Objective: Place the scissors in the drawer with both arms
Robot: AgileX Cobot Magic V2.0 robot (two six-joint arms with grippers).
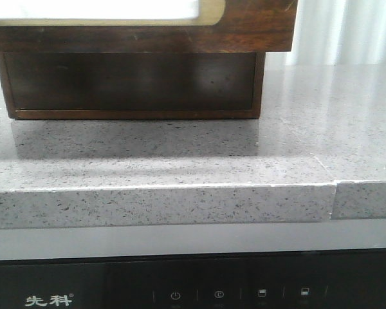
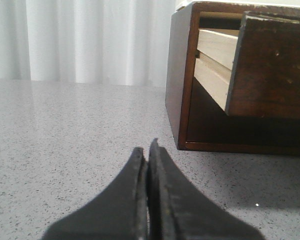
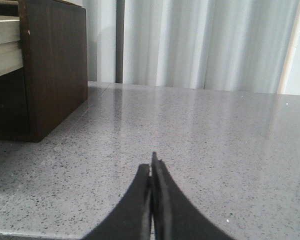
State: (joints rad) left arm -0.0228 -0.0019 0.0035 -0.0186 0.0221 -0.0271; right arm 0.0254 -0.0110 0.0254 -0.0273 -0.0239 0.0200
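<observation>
Left pincer (image 2: 149, 150): fingers pressed together, empty, low over speckled grey worktop (image 2: 65, 150). Right pincer (image 3: 151, 167): likewise closed, empty. Drawer (image 2: 270, 70): pulled out of wooden cabinet (image 2: 182, 75), ahead of left pincer. Scissors: nowhere visible.

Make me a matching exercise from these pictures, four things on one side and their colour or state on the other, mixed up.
Things:
1. drawer
2. left end effector
3. countertop
4. curtain

Colour or state:
A. grey and speckled
B. pulled partly out of the cabinet
C. white, hanging in folds
D. fingers pressed together, holding nothing

Pairs: 1-B, 2-D, 3-A, 4-C

The right end effector is shut the same way. No scissors show in any view.
</observation>
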